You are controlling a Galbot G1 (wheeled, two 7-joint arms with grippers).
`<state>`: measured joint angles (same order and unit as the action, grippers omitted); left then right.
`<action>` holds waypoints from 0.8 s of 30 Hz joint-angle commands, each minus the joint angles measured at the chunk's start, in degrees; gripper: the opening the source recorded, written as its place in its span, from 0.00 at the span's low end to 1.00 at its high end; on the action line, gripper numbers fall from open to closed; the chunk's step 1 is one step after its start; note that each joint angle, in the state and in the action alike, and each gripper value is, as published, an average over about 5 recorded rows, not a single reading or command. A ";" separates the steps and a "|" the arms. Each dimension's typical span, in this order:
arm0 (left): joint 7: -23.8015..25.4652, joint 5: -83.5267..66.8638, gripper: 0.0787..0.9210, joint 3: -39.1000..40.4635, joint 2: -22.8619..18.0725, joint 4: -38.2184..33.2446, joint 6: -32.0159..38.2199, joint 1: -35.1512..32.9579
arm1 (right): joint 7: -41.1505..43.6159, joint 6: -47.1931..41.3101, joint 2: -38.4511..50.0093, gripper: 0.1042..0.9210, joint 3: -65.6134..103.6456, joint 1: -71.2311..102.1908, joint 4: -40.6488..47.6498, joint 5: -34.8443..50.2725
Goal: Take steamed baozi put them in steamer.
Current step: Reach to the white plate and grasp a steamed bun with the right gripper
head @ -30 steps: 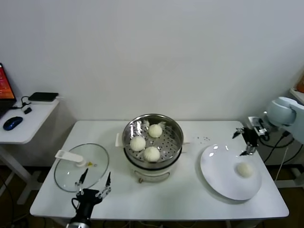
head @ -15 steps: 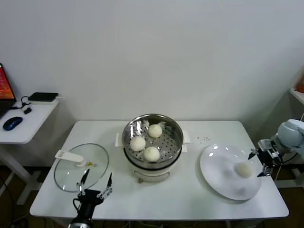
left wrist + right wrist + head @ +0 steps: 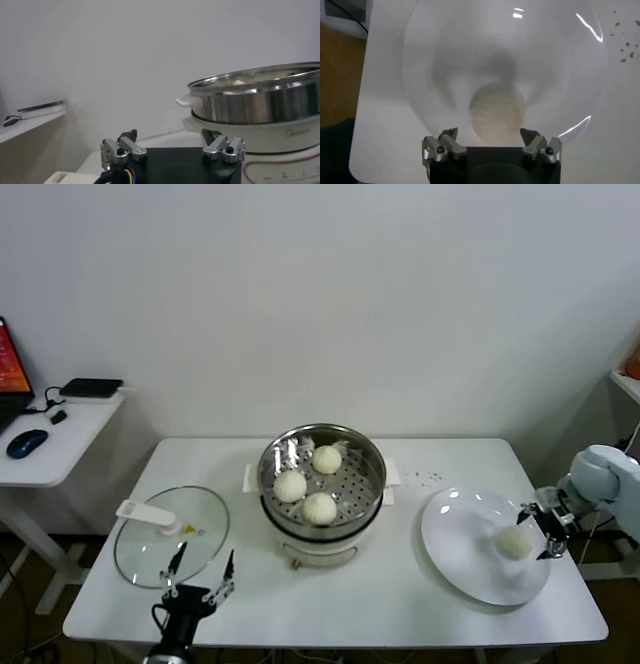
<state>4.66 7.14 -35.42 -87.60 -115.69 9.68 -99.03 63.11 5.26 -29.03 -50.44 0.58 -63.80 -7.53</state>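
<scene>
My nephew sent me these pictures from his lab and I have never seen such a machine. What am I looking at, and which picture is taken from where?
It is a robot with two arms, each ending in a two-fingered gripper. The wide picture comes from a camera on its head, looking down at a white table. The other two come from cameras on its wrists.

On the table stand a steel steamer holding three baozi, a glass lid and a white plate with a last bun.

The right gripper is open around that bun, at the plate's right edge; nothing is held yet. The left gripper waits open at the table's front edge, by the lid.
</scene>
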 commanded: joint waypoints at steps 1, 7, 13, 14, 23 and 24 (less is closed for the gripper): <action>-0.01 -0.04 0.88 -0.16 0.07 0.29 0.07 -0.04 | -0.58 0.82 -3.20 0.88 2.38 2.27 2.83 -2.30; -0.02 -0.05 0.88 -0.28 0.04 0.43 0.06 -0.01 | -0.70 1.00 -4.67 0.88 3.04 2.07 4.37 -2.64; -0.05 -0.10 0.88 -0.42 0.00 0.75 0.10 0.05 | -0.46 1.08 -5.15 0.88 3.16 2.52 4.75 -3.24; -0.05 -0.10 0.88 -0.44 0.01 0.79 0.09 0.07 | -0.39 1.07 -5.17 0.88 3.23 2.69 4.78 -3.28; -0.05 -0.11 0.88 -0.41 0.04 1.10 -0.07 0.46 | 0.16 0.85 -5.28 0.88 4.00 3.49 4.96 -3.82; -0.05 -0.11 0.88 -0.40 0.03 1.13 -0.07 0.48 | 0.18 0.82 -5.31 0.88 4.07 3.53 5.00 -3.87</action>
<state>4.61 7.05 -35.90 -87.60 -114.67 9.71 -98.64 63.15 6.12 -33.77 -47.03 3.58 -59.31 -10.90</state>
